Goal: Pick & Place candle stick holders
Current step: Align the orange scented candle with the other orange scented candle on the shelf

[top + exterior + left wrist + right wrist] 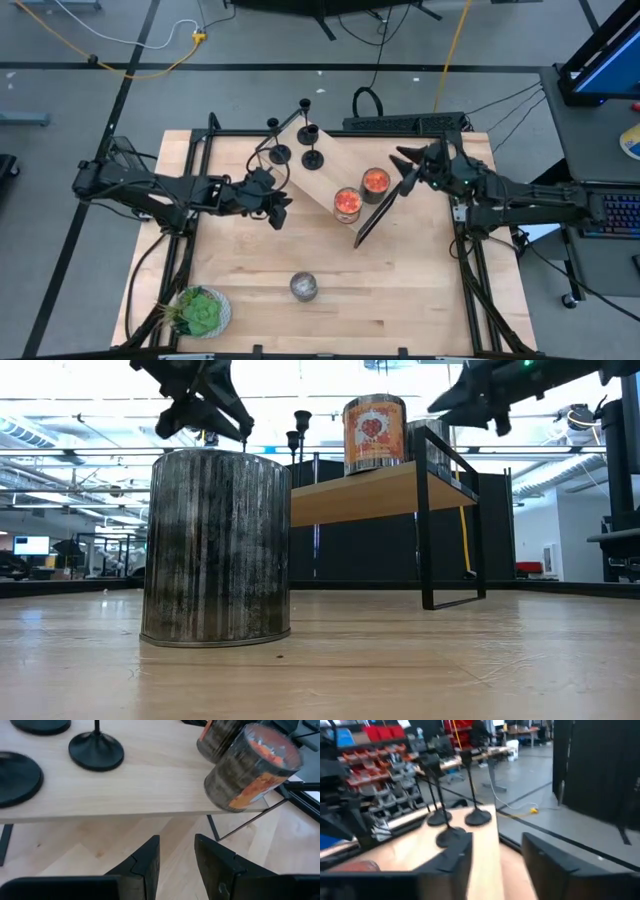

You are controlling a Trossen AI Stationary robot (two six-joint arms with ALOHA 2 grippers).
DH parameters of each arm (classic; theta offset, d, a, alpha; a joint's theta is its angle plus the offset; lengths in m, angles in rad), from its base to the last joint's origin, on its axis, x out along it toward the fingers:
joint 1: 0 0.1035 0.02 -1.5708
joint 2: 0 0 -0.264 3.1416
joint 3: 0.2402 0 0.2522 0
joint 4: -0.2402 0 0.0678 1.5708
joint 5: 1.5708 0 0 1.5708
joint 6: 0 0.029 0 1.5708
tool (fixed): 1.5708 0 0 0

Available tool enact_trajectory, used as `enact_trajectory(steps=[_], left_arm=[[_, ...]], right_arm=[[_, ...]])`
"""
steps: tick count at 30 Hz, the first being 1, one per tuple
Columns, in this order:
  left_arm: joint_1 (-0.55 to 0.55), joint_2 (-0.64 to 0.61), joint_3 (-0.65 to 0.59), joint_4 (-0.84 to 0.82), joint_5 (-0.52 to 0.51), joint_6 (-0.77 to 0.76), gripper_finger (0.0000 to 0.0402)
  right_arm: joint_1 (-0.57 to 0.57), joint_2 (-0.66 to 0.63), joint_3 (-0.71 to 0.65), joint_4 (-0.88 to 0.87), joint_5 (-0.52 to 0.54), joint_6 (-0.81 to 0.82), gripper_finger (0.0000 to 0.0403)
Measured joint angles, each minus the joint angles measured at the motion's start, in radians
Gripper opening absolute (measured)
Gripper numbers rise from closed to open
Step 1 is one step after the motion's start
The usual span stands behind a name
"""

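Note:
Three black candle stick holders [300, 145] stand on their round bases at the far end of a small raised wooden shelf [325, 185]. They also show in the left wrist view [96, 751] and the right wrist view [451, 836]. My left gripper [278, 207] hovers open and empty just off the shelf's left edge, its fingers [145, 862] pointing toward the shelf. My right gripper [405, 162] is open and empty, above the shelf's right end, facing the holders. In the right wrist view its two fingers [452, 855] stand apart.
Two orange-red glass jars [347, 204] [376, 181] stand at the shelf's near right end. A squat silver jar [304, 287] stands on the table near the front. A green plant [200, 312] sits at the front left corner. The shelf has thin black legs [425, 530].

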State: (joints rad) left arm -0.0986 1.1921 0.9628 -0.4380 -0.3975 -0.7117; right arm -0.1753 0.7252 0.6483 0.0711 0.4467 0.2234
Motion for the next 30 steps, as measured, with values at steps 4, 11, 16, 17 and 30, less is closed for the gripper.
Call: enact_trajectory(steps=[4, 11, 16, 17, 30], left_arm=[[0.0, 0.0, -0.064, 0.064, 0.008, -0.036, 0.0127], [0.0, 0.001, -0.134, 0.164, 0.038, -0.056, 0.0127], [0.0, 0.001, -0.138, 0.167, 0.039, -0.057, 0.0127], [0.0, 0.001, -0.138, 0.167, 0.039, -0.057, 0.0127], [-0.001, 0.0, -0.138, 0.185, 0.041, -0.051, 0.0127]], right_arm=[[0.0, -0.015, 0.0, -0.082, 0.027, 0.019, 0.0086], [0.0, 0.014, 0.0, -0.128, -0.022, 0.1, 0.0013], [0.001, 0.047, 0.0, -0.136, -0.049, 0.131, 0.0005], [0.0, 0.051, 0.0, -0.137, -0.055, 0.132, 0.0003], [0.0, 0.135, 0.0, -0.066, -0.155, 0.186, 0.0001]])
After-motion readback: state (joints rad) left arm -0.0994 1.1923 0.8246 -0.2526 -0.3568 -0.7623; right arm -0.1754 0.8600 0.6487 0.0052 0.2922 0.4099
